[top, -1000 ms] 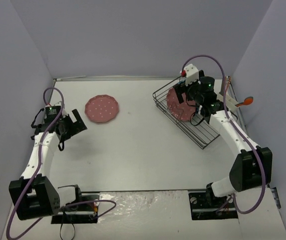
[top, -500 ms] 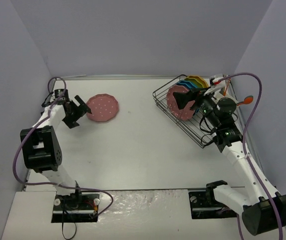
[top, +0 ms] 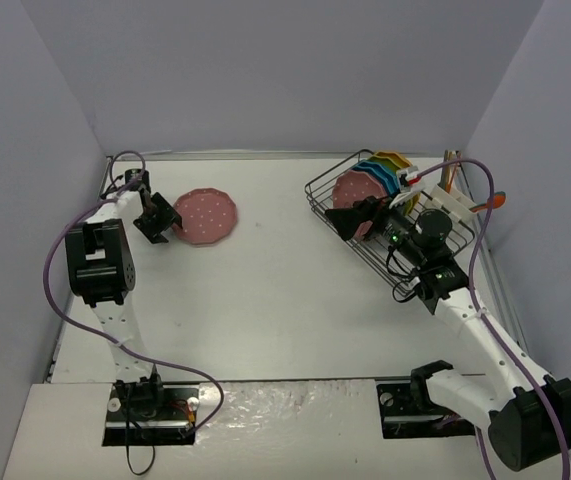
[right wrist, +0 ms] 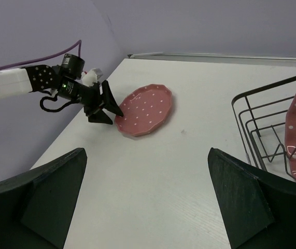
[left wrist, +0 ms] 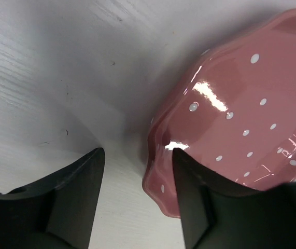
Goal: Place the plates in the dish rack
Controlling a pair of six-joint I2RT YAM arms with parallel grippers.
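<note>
On table (top: 265,300): rack (top: 313,196) far right, long axis far-left to near-right, right side near wall (top: 550,150). In its far end, plates (top: 377,172) on edge, pink one in front, faces toward table's left. At far left, lone plate (top: 205,216), pink, flat (round, no long axis), well apart from rack. Over rack's left end, right gripper (top: 349,220) spread wide, empty. At lone plate's left rim, left gripper (left wrist: 137,171) parted, empty, rim showing between fingers.

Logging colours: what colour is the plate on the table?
Pink with white dots; the plate shows best in left wrist view.
</note>
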